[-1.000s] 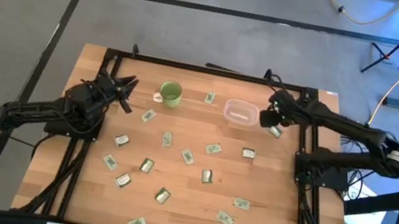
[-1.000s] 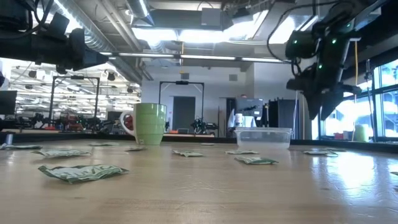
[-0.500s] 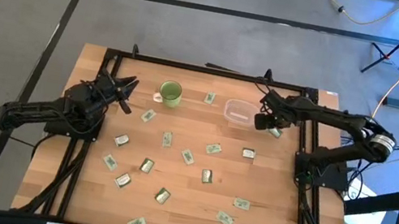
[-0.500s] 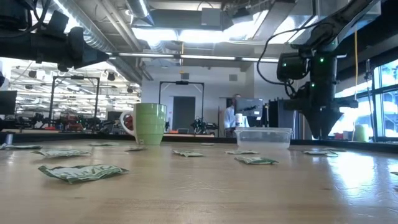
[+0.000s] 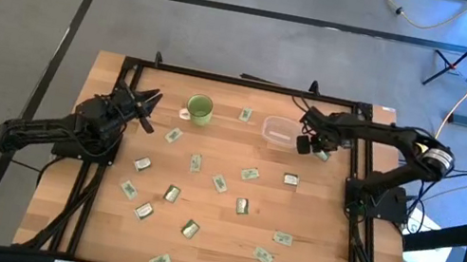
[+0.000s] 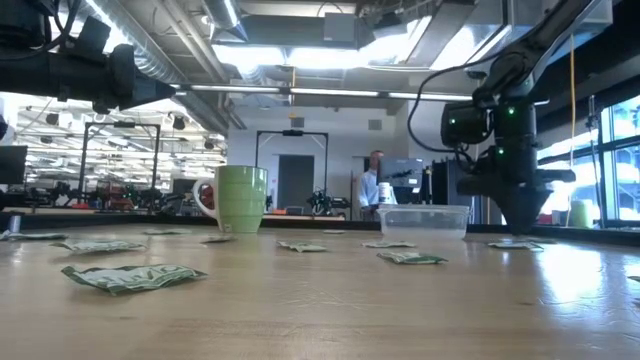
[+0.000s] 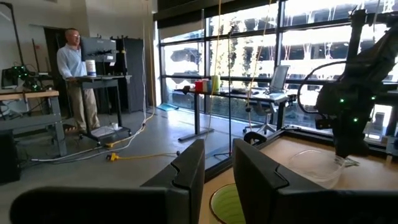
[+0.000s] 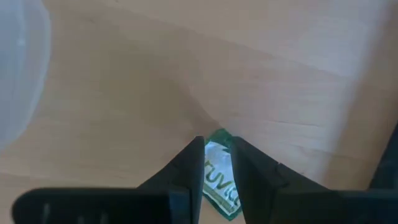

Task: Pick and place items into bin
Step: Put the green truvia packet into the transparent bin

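Note:
Several small pale green and silvery packets [image 5: 219, 183] lie flat across the wooden table. The clear bin [image 5: 280, 131] stands near the far edge, with the green mug [image 5: 200, 109] to its left. My right gripper [image 5: 317, 149] is down at the table just right of the bin, part open around one packet [image 8: 219, 163]. The low view shows its fingertips [image 6: 520, 232] at table height beside the bin [image 6: 425, 221]. My left gripper [image 5: 151, 107] hovers open left of the mug and touches nothing. My right gripper has a green and white packet between its two fingers [image 8: 194, 155], one finger on each side of it. The fingers come from above, pointing down. The packet's far end [image 8: 219, 134] sticks out past the fingertips and lies on the table.
Other packets lie on the middle and near parts of the table, one [image 5: 291, 179] nearer than the bin. A black frame [image 5: 365, 125] runs around the table's edges, close to the right arm. A person [image 6: 375, 180] stands in the room beyond.
My right gripper has come down from well above the table to the tabletop beside the bin. The left arm and the packets have kept still.

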Robot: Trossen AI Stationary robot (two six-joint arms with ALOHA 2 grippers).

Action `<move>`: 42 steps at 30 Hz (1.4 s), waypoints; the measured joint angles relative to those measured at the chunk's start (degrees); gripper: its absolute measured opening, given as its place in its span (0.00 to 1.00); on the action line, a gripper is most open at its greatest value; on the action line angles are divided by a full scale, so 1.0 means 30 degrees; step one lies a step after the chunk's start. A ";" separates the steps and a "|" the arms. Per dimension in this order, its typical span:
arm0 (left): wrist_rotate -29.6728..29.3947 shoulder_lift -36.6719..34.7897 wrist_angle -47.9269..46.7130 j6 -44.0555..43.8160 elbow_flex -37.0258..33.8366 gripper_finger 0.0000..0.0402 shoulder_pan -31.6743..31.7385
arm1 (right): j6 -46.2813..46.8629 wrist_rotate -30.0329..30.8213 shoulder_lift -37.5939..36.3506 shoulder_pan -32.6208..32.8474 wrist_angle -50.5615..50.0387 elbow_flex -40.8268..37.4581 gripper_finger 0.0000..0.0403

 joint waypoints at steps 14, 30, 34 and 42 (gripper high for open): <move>0.0000 0.0000 -0.0036 0.0000 0.0000 0.19 0.0000 | 0.0124 -0.0626 0.1804 -0.0503 -0.0117 0.0175 0.21; 0.0000 0.0000 -0.0073 0.0153 0.0000 0.19 0.0000 | 0.0048 -0.0932 0.1822 -0.0656 -0.0034 0.0175 0.03; 0.0000 0.0004 -0.0073 0.0160 0.0000 0.19 0.0004 | -0.0448 -0.0643 0.1624 -0.0648 -0.0166 0.0189 0.01; -0.0138 0.0000 -0.0065 0.0167 0.0000 0.19 0.0007 | -0.1005 -0.0331 -0.0954 -0.0639 -0.0887 0.1423 0.01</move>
